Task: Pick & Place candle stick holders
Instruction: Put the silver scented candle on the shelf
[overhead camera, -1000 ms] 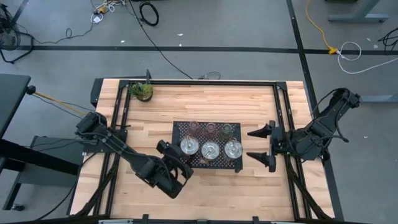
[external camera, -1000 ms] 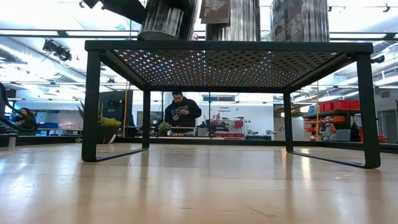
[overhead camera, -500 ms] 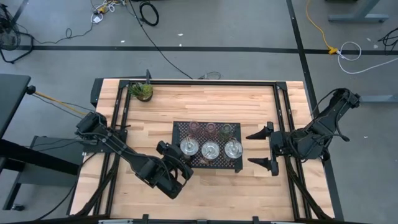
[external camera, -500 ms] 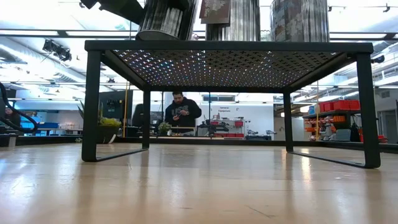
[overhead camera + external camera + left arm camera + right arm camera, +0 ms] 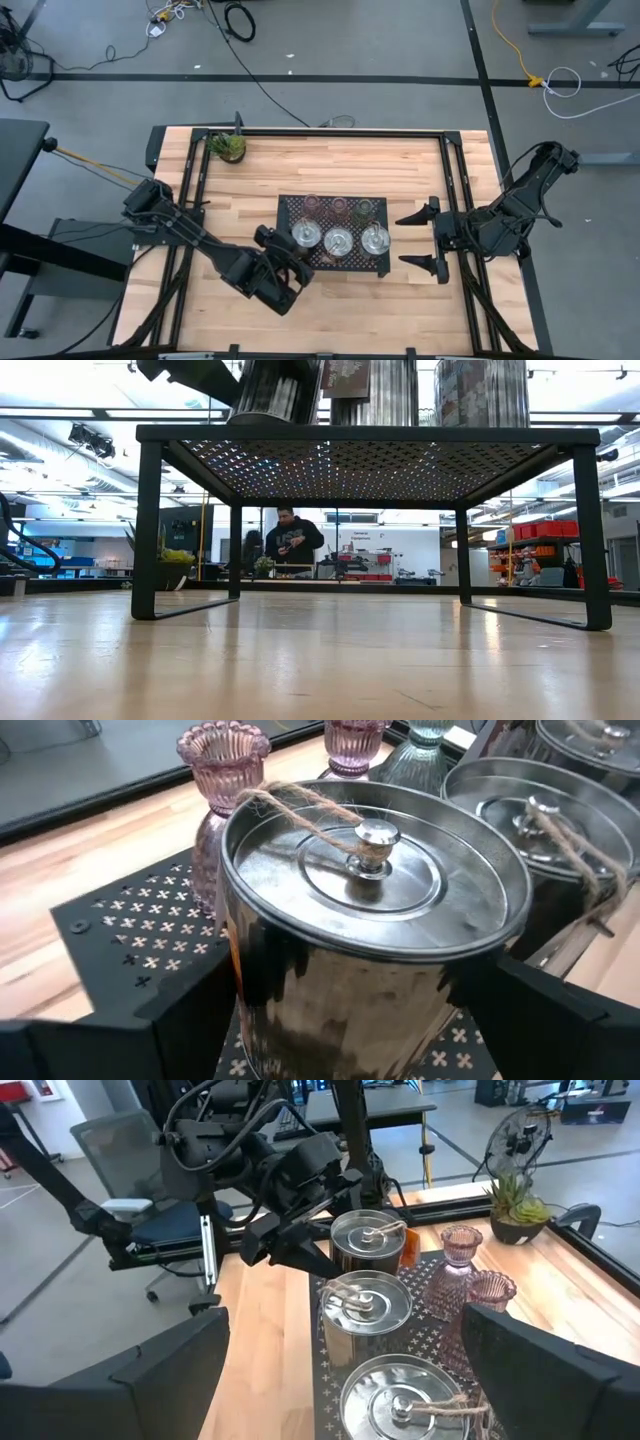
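At my left hand (image 5: 296, 246): the near silver candle stick holder (image 5: 304, 236), a round shiny tin shape with a centre knob and a twine loop.
Left hand state: spread wide, one finger (image 5: 120, 1030) against each side of that holder; I read this as a grip.
Held holder's place: at the near-left end of the black perforated tray (image 5: 290, 208); in the low view it leans slightly. I cannot tell whether its base has left the tray.
Beyond the left hand: a pink glass holder (image 5: 222, 760) just behind the gripped one, then a second pink glass holder (image 5: 352, 740) and a green glass holder (image 5: 425, 750) in a row.
Beside the left hand's holder: the middle silver holder (image 5: 338, 240), then the far silver holder (image 5: 375, 238), all on the tray.
Right hand (image 5: 418, 238): fully open, empty, waiting over the bench (image 5: 350, 165) just off the tray's end nearest the far silver holder.
Far from both hands: a small potted plant (image 5: 228, 146) at a bench corner.
Room behind: a person (image 5: 292, 540) standing.
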